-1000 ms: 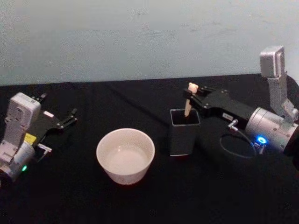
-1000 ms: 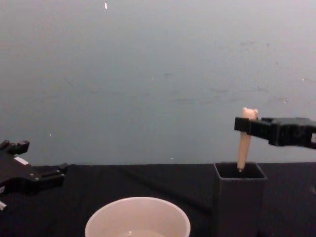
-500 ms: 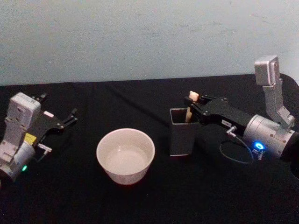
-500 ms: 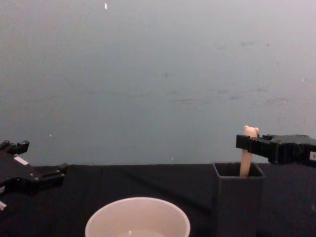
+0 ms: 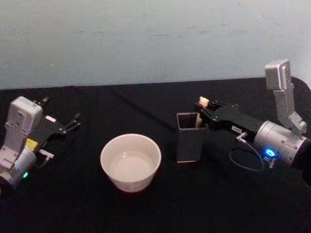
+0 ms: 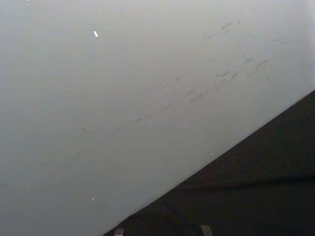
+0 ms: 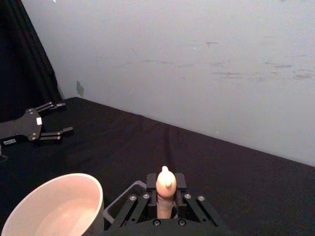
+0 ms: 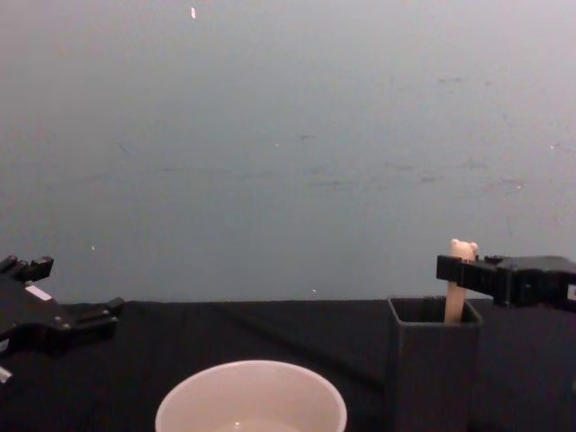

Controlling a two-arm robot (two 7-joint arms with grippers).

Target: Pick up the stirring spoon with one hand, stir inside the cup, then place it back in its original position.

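Now: right hand (image 5: 204,110) gripping beige bear-topped stirring spoon (image 5: 202,104) in dark grey square holder (image 5: 190,137) | left hand (image 5: 68,125) parked, released | next, likely: let go, withdraw clear.

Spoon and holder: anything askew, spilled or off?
Nothing stands out. The holder stands upright, the stirring spoon sits in it, gripped near its top by the right gripper. The cup is upright; left gripper idles aside.

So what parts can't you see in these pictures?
- The stirring spoon's silver bowl: hidden inside the dark grey holder in head and chest views.
- Holder: its bottom is cut off by the chest view's lower edge; right gripper covers most of it in the right wrist view.
- The cup's lower part: cut off by the chest view's bottom edge.
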